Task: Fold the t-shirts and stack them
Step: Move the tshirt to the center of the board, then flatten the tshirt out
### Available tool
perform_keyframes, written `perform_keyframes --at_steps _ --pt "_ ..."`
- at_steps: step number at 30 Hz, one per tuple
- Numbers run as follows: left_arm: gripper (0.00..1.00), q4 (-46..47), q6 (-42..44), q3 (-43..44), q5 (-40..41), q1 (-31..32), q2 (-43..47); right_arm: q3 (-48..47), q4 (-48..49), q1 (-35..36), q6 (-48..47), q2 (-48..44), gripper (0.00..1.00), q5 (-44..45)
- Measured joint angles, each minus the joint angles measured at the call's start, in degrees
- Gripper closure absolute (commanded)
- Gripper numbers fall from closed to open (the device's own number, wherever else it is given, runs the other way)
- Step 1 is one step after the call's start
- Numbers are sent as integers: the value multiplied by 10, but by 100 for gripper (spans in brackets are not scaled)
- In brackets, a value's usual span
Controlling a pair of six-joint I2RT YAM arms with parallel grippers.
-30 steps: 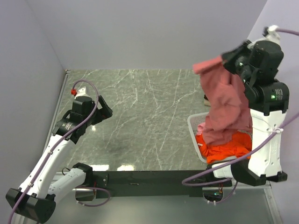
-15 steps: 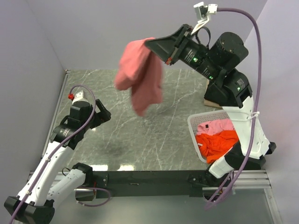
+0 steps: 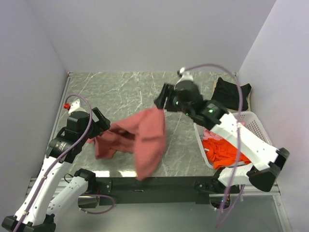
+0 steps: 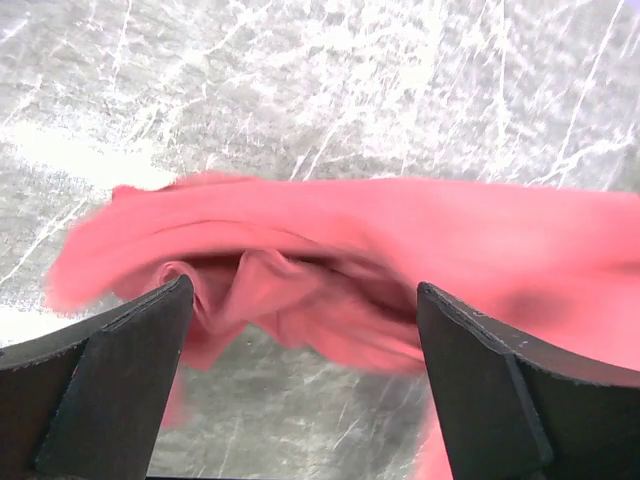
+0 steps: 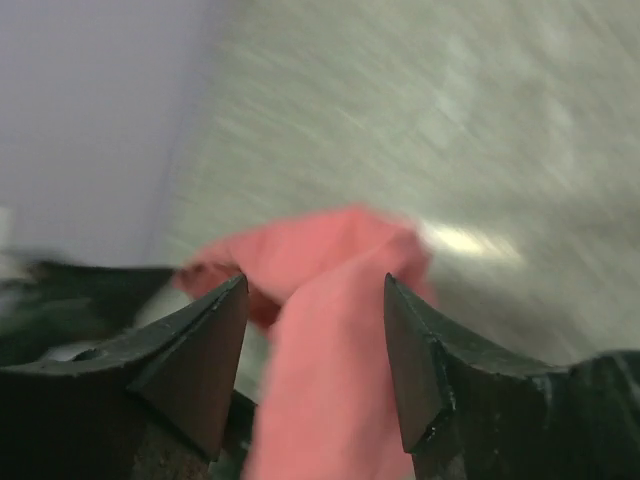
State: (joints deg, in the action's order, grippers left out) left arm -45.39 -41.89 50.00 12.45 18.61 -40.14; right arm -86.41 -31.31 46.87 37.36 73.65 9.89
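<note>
- The marbled surface (image 3: pixel 125 92) lies mostly bare across its far half. That is the room to use for spreading a shirt, well back from the near edge.
- The brick-red t-shirt (image 3: pixel 145 137) is in the air, bunched and doubled over itself, coming down toward the near middle of the surface, between the left arm (image 3: pixel 67 140) and the right arm (image 3: pixel 231 130). Its near lobe reaches the dark front rail (image 3: pixel 183 183). It shows blurred, as it has not settled yet.
- The white basket (image 3: pixel 203 145) stands at the right with the orange t-shirt (image 3: pixel 227 150) heaped inside. The black t-shirt (image 3: pixel 231 92) lies beyond it in the far right corner.
- The step in hand, as I judge it, is laying the red shirt flat before any fold. To do it well, look for a hem or shoulder edge rather than a fistful of layers. Each arm takes one corner, the two draw apart low over the surface until the cloth is taut, then lay it down.
- The left jaws stand wide apart well above the shirt's left end and grip nothing.
- The right jaws stand apart, with red cloth showing between and beyond them. That view is blurred, but nothing looks pinched.
</note>
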Motion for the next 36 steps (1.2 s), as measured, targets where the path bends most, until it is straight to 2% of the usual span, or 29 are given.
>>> perform_keyframes --at_steps 3,8,14,20,27,36 --pt "1 -2 -6 0 6 0 13 85 -65 -5 26 11 25 32" --pt "1 -5 -23 -2 8 0 20 156 -104 15 19 7 25 33" --pt "1 -4 -59 -39 -4 0 5 172 -87 94 -1 10 28 -5" --pt "1 -1 -86 -67 -22 0 -75 213 -73 164 5 73 30 -7" --pt "1 23 -99 -67 -42 0 -166 226 -59 173 20 160 30 11" --pt "1 37 -117 -95 -40 0 -160 181 -54 163 9 219 33 57"
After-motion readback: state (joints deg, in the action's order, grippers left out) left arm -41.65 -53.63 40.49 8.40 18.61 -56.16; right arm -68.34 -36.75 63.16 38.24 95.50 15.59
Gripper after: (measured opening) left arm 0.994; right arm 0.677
